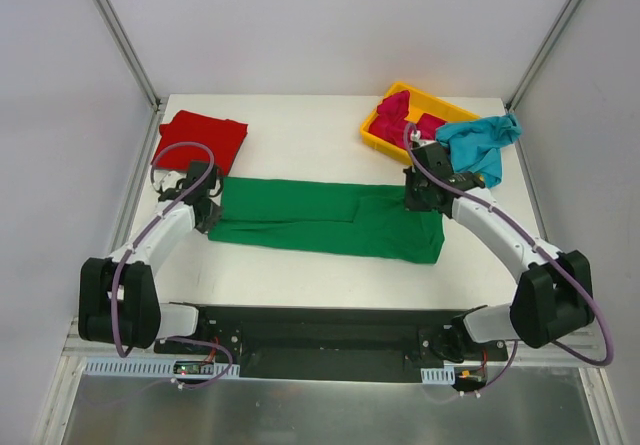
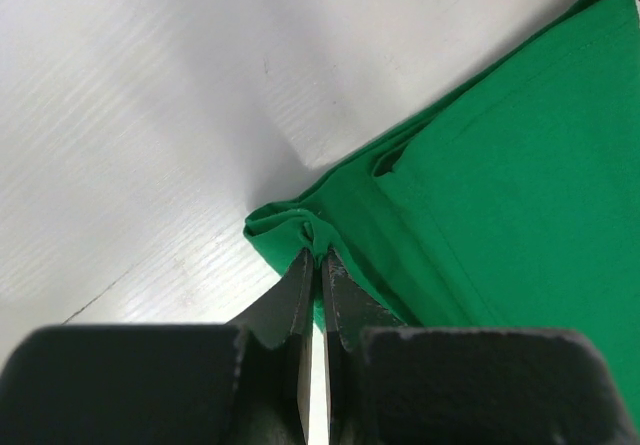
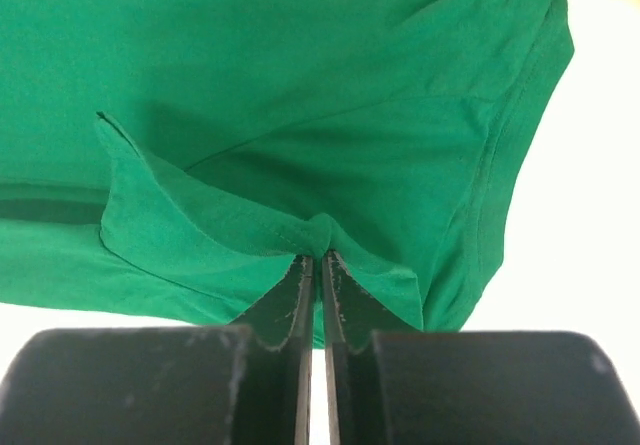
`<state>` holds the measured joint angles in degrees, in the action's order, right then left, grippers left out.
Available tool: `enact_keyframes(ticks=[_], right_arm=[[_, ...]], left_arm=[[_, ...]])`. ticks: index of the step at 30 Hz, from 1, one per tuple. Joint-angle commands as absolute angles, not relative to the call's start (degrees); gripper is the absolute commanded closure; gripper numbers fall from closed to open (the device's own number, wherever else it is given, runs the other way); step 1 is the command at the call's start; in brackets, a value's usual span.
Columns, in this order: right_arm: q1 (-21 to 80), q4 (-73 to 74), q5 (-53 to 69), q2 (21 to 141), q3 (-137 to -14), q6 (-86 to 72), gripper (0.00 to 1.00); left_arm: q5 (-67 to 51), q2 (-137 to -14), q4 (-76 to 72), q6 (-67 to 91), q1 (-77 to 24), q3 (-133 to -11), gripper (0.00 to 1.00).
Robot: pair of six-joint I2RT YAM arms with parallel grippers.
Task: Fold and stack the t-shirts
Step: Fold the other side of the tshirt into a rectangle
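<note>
The green t-shirt (image 1: 330, 220) lies as a long folded band across the middle of the table. My left gripper (image 1: 208, 212) is shut on its left end; the left wrist view shows the cloth (image 2: 480, 165) pinched between the fingertips (image 2: 320, 255). My right gripper (image 1: 420, 197) is shut on the shirt's top layer near its right end; the right wrist view shows a fold of green cloth (image 3: 300, 115) pinched at the tips (image 3: 321, 255). A red t-shirt (image 1: 203, 137) lies folded at the far left. A magenta-pink shirt (image 1: 398, 115) and a teal shirt (image 1: 482, 143) are at the far right.
A yellow plastic tray (image 1: 375, 137) at the far right holds the magenta-pink shirt; the teal shirt drapes over its right rim. Grey enclosure walls and metal posts ring the table. Both arm bases sit on a black plate (image 1: 320, 330) at the near edge.
</note>
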<state>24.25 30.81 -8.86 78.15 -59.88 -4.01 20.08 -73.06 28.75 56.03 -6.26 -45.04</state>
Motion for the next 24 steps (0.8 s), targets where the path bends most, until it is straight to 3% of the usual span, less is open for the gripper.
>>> enact_keyframes(ticks=[1,3,5,6,7,8,10,13,19,24], right_arm=[[22.9,24.1,-9.7,81.3,-60.6,-1.3,0.94],[22.2,22.0,-10.7,83.4,-60.7,-0.7,0.89],[21.6,20.1,-12.9,86.2,-61.8,-0.4,0.87],[21.3,20.6,-14.1,88.0,-63.4,-0.4,0.85],[20.9,22.6,-14.7,89.5,-65.0,-0.4,0.77],[20.8,23.8,-15.5,91.0,-66.6,-0.4,0.58],[20.8,26.5,-16.8,92.0,-68.3,-0.9,0.21],[20.9,26.9,-17.9,89.2,-65.6,-4.0,0.03],[22.5,24.4,-10.3,78.9,-55.1,-9.1,0.04],[22.9,15.3,4.9,77.7,-47.8,-12.4,0.04]], left_arm=[[22.0,-76.7,28.7,54.9,-5.6,-48.9,1.00],[22.4,-78.7,28.8,55.0,-5.5,-49.7,1.00],[21.3,-80.2,28.9,54.7,-5.0,-51.0,0.83],[20.5,-80.4,28.9,54.2,-4.7,-51.8,0.72],[20.3,-80.4,29.0,53.8,-4.7,-52.3,0.44],[20.6,-80.0,29.4,53.4,-4.6,-53.0,0.19],[20.8,-78.2,29.9,52.8,-4.6,-53.5,0.01],[19.4,-74.4,29.8,52.2,-4.6,-52.2,0.01],[5.3,-73.9,24.9,46.2,-5.7,-50.9,0.01],[-2.9,-83.9,21.1,41.2,-11.0,-56.0,0.01]])
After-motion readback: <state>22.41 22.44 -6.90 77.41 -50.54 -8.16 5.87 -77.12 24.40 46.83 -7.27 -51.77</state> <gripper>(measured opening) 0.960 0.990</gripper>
